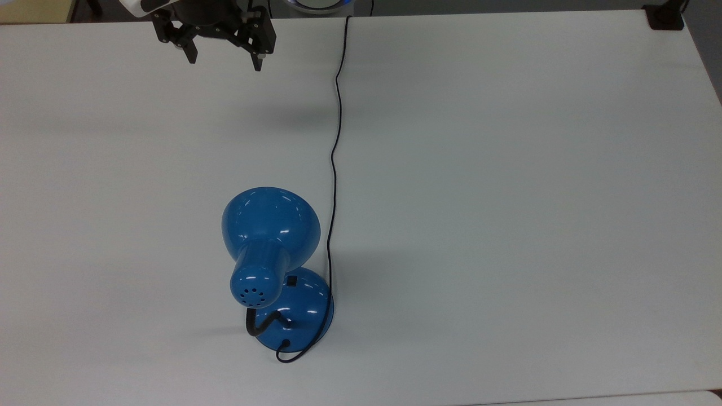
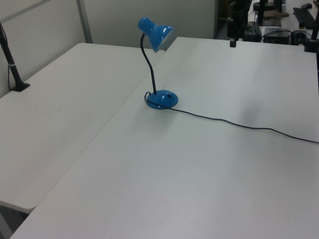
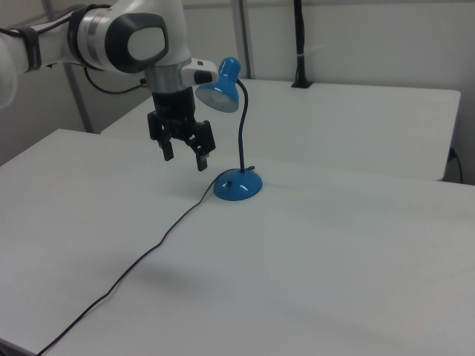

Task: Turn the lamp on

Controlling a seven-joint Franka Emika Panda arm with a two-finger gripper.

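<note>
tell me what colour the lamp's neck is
Black neck, clearest in the right view.

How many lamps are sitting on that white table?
1. The lamp stands near the bottom of the top view, left of centre, its cord running up the table toward the far edge. The open gripper hangs well away from it.

The lamp (image 1: 271,248) is showing glossy blue enamel, its dome and round base catching small white highlights (the neck and cord (image 1: 334,146) are looking like matt black rubber or plastic). The table (image 1: 507,197) is presenting a smooth, matt white surface. The gripper (image 3: 183,157) is looking like matt black plastic, the arm (image 3: 126,41) above it glossy white.
</note>
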